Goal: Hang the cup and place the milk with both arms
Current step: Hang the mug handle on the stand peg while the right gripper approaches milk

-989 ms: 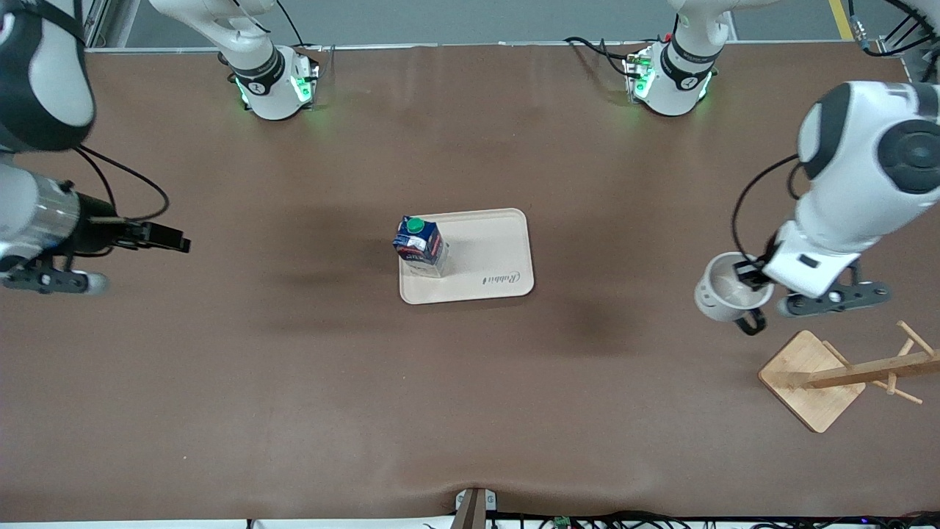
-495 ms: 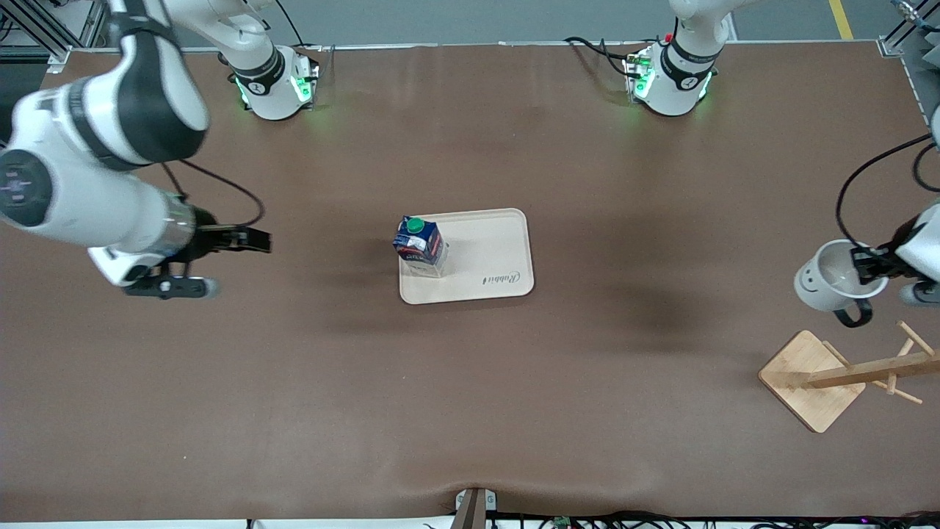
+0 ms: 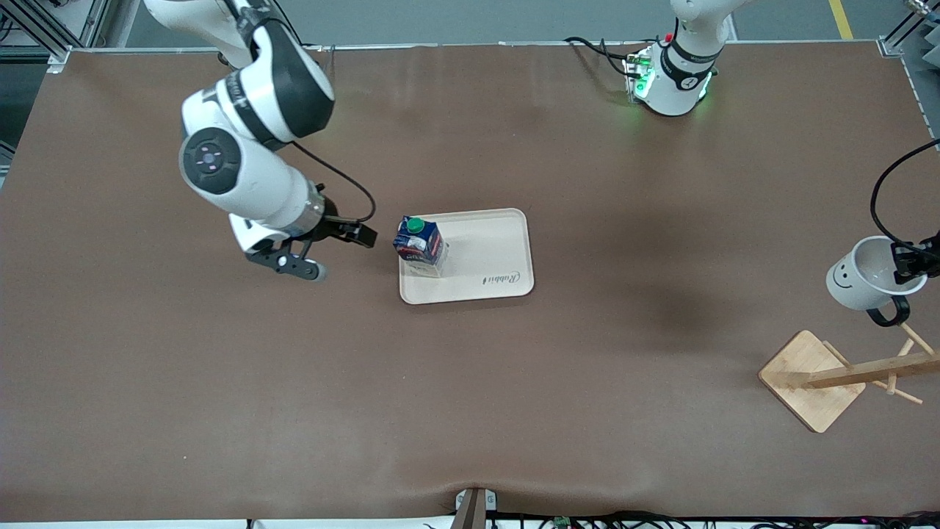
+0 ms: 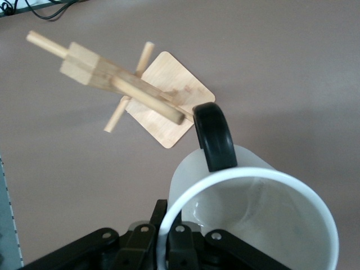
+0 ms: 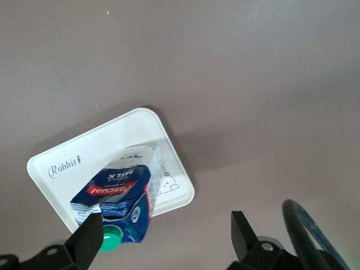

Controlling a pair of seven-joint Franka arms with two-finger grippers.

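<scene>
Front view: the milk (image 3: 419,245) stands upright on the tray (image 3: 492,272) at mid-table, at the tray's edge toward the right arm's end. The right gripper (image 3: 358,234) is spread open, in the air just beside the milk. The left gripper (image 3: 913,262) is clamped on the rim of the cup (image 3: 866,275), holding it above the table just over the rack (image 3: 844,375). The cup's handle (image 3: 887,316) faces the rack.

Left wrist view: fingers (image 4: 179,247) pinch the cup wall.

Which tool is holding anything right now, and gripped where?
The left tool holds the cup by its rim, clamped over the wall, up near the wooden rack. The right tool is open beside the milk, holding nothing.
</scene>
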